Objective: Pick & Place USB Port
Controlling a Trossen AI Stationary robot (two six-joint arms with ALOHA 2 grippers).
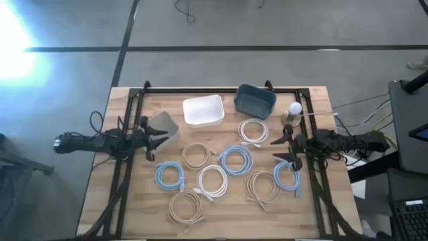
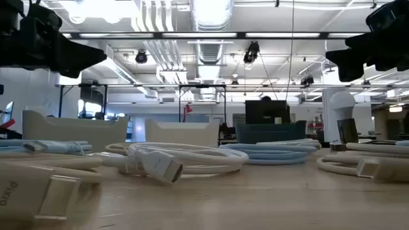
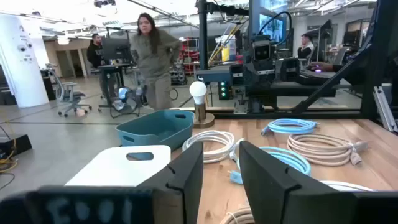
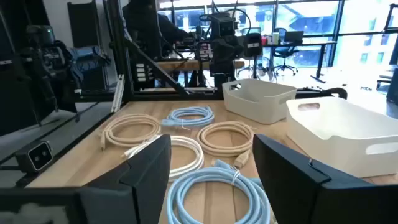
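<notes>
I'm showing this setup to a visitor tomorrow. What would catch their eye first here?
Most likely the spread of coiled cables, blue and cream, across the middle of the wooden table. Behind them along the far edge sit a white bin and a teal bin. The left end effector and right end effector flank the cables, both open and empty.

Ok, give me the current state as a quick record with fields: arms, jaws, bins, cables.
left gripper: at the table's left edge, jaws open, holding nothing
right gripper: at the table's right edge, jaws open, holding nothing
white bin: far side, centre
teal bin: far side, right of the white bin
grey bin: by the left gripper
cables: coiled, blue, white and beige, spread on the table
</notes>
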